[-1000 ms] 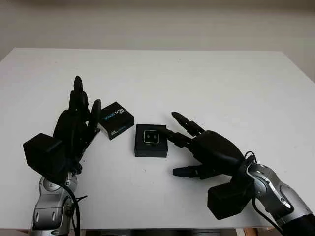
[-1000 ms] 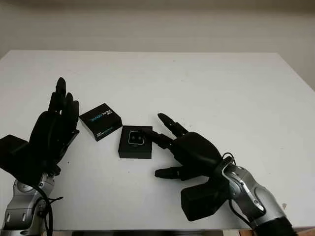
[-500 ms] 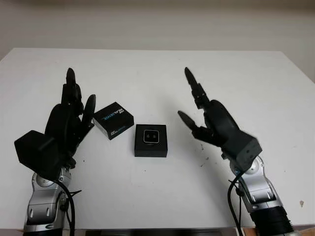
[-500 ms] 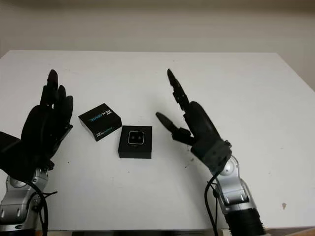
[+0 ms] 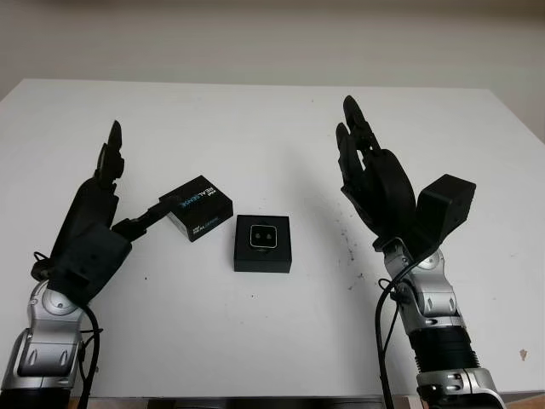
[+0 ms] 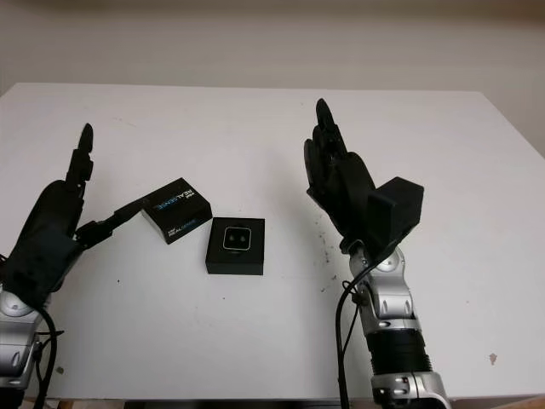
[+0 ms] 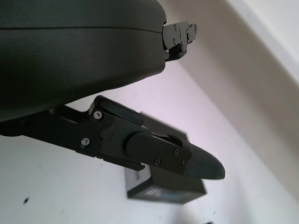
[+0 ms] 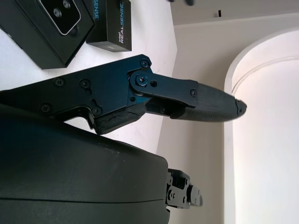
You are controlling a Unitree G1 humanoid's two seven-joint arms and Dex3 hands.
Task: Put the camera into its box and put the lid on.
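A: Where is the camera (image 5: 261,235) right now?

B: It sits in the open box (image 5: 263,244), a black square near the middle of the white table (image 5: 272,136), face up with two lenses showing. How deep it sits can't be made out.

A: And the lid (image 5: 200,208)?

B: Off, lying on the table just beside the box, up and to its left, tilted, with pale lettering on top. In the left wrist view a finger crosses in front of it and hides most of its top.

A: What about the hands?

B: The left hand (image 5: 89,230) is raised at the left of the table, open and holding nothing, one fingertip close to the lid's corner; whether it touches is hard to say. The right hand (image 5: 379,187) is lifted to the right of the box, well apart from it, open, nothing in it
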